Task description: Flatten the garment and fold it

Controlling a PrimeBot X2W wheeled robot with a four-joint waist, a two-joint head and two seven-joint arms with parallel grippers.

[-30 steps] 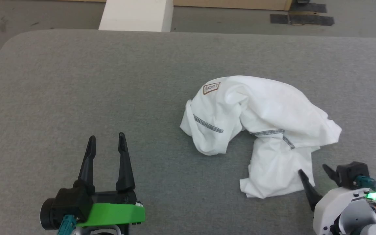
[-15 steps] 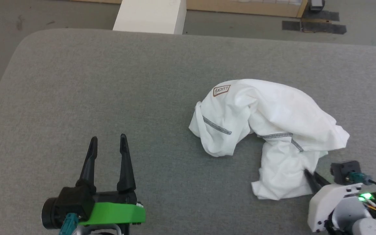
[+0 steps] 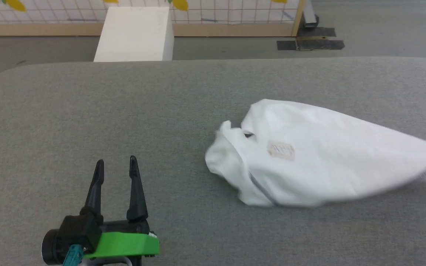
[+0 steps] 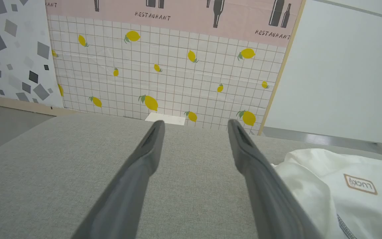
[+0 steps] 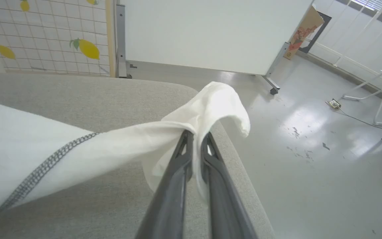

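1. Lower left of the head view: left gripper (image 3: pixel 116 159), jaws spread wide with nothing between them. Its fingers point up-frame over the bare grey surface (image 3: pixel 87 111). A white box (image 3: pixel 135 35) stands past the far edge, upper left.
2. Centre to right edge: garment (image 3: pixel 327 162), on the right half of the surface. It lies to the right of the left gripper and well apart from it. In the left wrist view it sits at the lower right, with the patch (image 4: pixel 360 184) facing up.
3. Long axis runs across the frame. The wide bunched end is near centre. The cloth tapers to a narrow end at the right edge, so the garment points right.
4. Right wrist view: right gripper (image 5: pixel 196 133), jaws pressed together, pinching a fold of the garment at their tips. The cloth is drawn taut toward that frame's left, with the grey seam (image 5: pixel 45 166) running along it. A loose flap droops over the tips.
5. Judgement: the right arm has the narrow end, and the left arm is nearer the bunched end. The next move likely calls for the right gripper to let go and reach back leftward to that end, so the cloth can be spread.
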